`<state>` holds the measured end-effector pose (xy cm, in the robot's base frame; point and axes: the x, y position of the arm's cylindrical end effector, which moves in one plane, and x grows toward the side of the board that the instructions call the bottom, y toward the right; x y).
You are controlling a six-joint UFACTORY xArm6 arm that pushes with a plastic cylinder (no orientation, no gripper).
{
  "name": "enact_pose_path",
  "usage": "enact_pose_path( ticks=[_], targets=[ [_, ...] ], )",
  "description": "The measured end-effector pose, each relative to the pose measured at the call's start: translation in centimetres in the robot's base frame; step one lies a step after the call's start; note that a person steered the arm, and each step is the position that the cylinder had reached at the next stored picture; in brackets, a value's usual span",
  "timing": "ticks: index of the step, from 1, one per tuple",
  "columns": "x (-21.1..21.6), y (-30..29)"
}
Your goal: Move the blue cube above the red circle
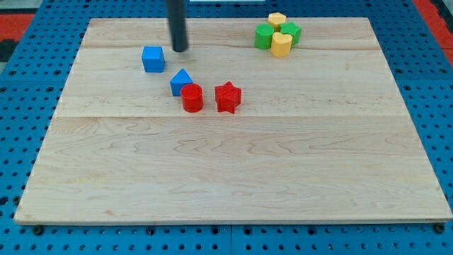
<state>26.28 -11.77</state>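
Note:
The blue cube [153,59] sits on the wooden board [233,170] toward the view's upper left. The red circle [192,97], a short cylinder, lies below and to the right of it. A second blue block [181,81], wedge-like, touches the red circle's upper left side, between it and the cube. My tip [180,49] stands on the board just right of the blue cube and slightly above it, a small gap apart.
A red star [228,97] lies just right of the red circle. A cluster of two green blocks [265,35] and two yellow blocks [282,44] sits at the view's top right. Blue pegboard surrounds the board.

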Motion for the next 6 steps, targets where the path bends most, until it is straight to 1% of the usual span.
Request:
enact_pose_path(
  ticks=[1, 2, 3, 4, 5, 6],
  targets=[
    [1.3, -4.1],
    [7.9, -0.5],
    [12.6, 3.6],
    [11.3, 2.1],
    [8.2, 1.0],
    [6.3, 1.2]
  ],
)
